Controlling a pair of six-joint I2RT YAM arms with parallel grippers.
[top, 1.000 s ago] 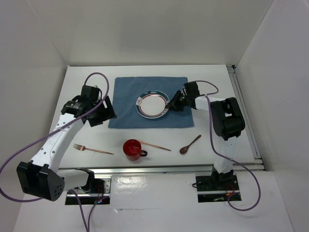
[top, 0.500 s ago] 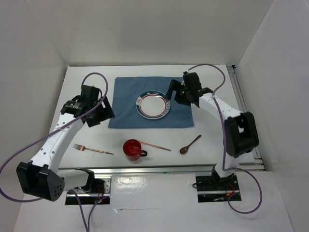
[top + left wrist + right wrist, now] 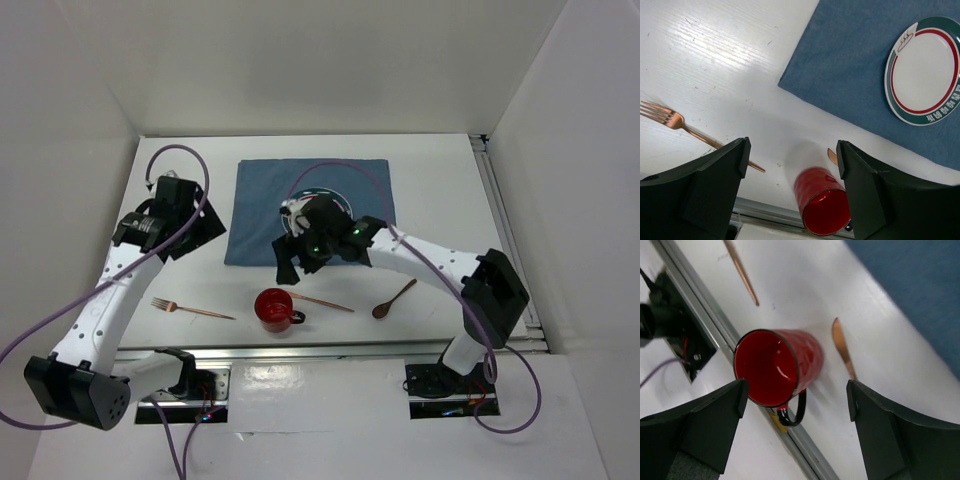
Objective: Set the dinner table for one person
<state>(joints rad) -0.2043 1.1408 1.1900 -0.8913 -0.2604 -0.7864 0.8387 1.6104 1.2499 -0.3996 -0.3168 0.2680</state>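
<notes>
The dinner table point(image 3: 440, 180) is a white top with a metal rail along its near edge point(image 3: 805, 450). A blue placemat point(image 3: 260, 190) lies at the back centre, and on it is a white plate with a green and red rim point(image 3: 925, 70), mostly hidden by my right arm in the top view. A red mug point(image 3: 272, 308) stands near the front edge, with a copper fork point(image 3: 190, 309) to its left, a copper knife point(image 3: 322, 302) to its right and a brown spoon point(image 3: 393, 299) farther right. My right gripper point(image 3: 796, 392) is open above the mug point(image 3: 777, 365). My left gripper point(image 3: 791, 155) is open and empty above the table left of the placemat.
White walls enclose the table on the left, back and right. The mug point(image 3: 822, 200) stands very close to the front rail. The knife tip point(image 3: 842, 347) lies just beside the mug. The arm bases and cables sit below the front rail.
My right arm has swung from the plate's right edge across the placemat toward the front left, and now hangs over the mug. My left gripper has drifted slightly left.
</notes>
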